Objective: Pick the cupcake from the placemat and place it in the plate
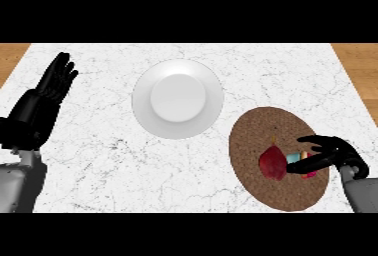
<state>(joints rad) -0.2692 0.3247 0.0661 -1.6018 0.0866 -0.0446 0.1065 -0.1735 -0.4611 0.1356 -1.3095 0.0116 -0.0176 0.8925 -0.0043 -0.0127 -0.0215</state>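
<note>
A cupcake (275, 162) with dark red frosting and a pale blue wrapper lies tipped on its side on the round brown placemat (258, 131) at the right. My right hand (332, 154) reaches in from the right, its fingers and thumb curled round the cupcake's wrapper end. A white plate (177, 98) sits on the marble counter, up and to the left of the placemat, with nothing on it. At the left edge my left hand (50, 87) rests open, fingers up.
The white marble counter (111, 165) spans the view. Strips of wooden floor (358, 60) show past its far corners. A small pink bit (310, 175) shows under my right hand on the placemat.
</note>
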